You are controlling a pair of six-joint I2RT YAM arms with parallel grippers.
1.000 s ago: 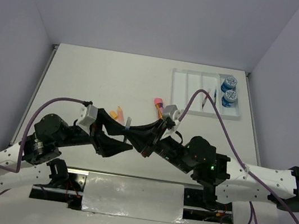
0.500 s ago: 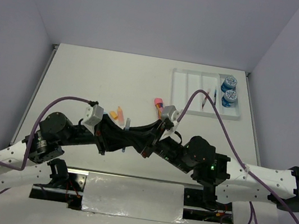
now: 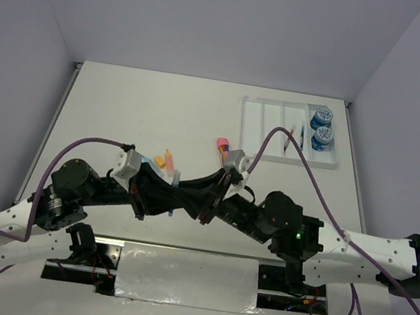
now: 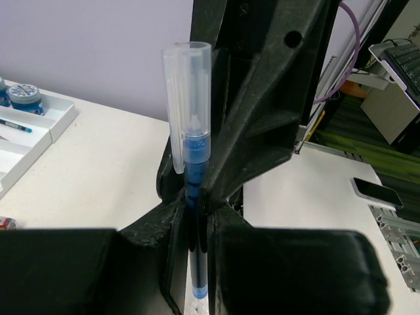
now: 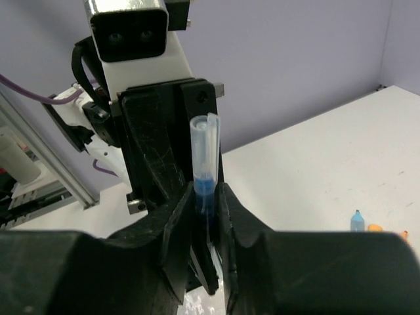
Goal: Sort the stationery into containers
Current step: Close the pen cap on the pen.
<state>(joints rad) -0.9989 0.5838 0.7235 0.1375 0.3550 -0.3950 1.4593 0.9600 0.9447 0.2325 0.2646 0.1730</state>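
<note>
Close to the near edge of the desk (image 3: 122,104), about midway along it, my two pincers meet nose to nose with one blue pen (image 4: 190,157) between them, held up off the surface. My left pincer (image 4: 195,246) is drawn down to a narrow slot on the pen's barrel and has hold of it. The pen stands upright in my left wrist view, its clear cap at the top. My right pincer (image 5: 205,200) sits around the same pen from the opposite side, its jaws pulled in to little more than the pen's width. Whether they press on it or only flank it I cannot tell.

Just beyond my wrists, toward the middle of the desk, loose stationery lies flat. There are orange markers (image 3: 166,158) beside my left wrist and a light-blue marker (image 5: 356,220) next to them. A pink marker (image 3: 220,142) lies a little farther on, close to my right wrist.

At the far right corner of the desk lies the white tray (image 3: 252,120), divided into four long compartments. Two blue jars (image 3: 322,114) stand in its rightmost compartment, one behind the other, and thin pens (image 3: 302,138) lie just to the left of them
</note>
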